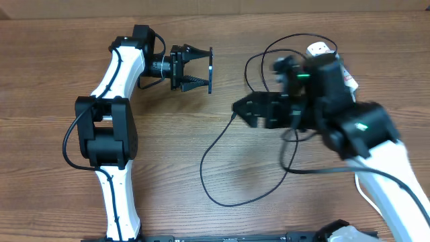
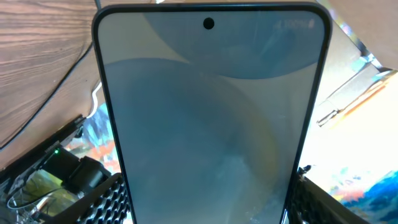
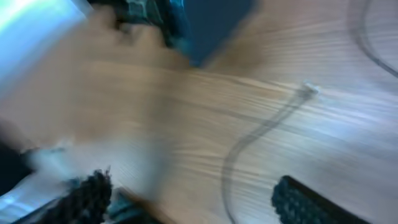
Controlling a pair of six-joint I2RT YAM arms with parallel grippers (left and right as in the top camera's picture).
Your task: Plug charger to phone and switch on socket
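Left gripper [image 1: 209,70]: closed on the phone's two long sides, pads [image 2: 104,200] pressed against its edges.
Phone [image 2: 211,124]: held edge-up in that grip, pale blue-grey screen facing the wrist camera, well apart from the cable.
Right gripper [image 3: 199,198]: fingers spread wide, nothing between them. The view is blurred.
Charger [image 1: 213,144]: black cable looped loosely on the table [image 1: 168,168], with its connector tip [image 3: 309,90] lying free just ahead of the right fingers.
Socket [image 1: 347,75]: white, at the far right, mostly hidden under the right arm.

Even light; right wrist view motion-blurred
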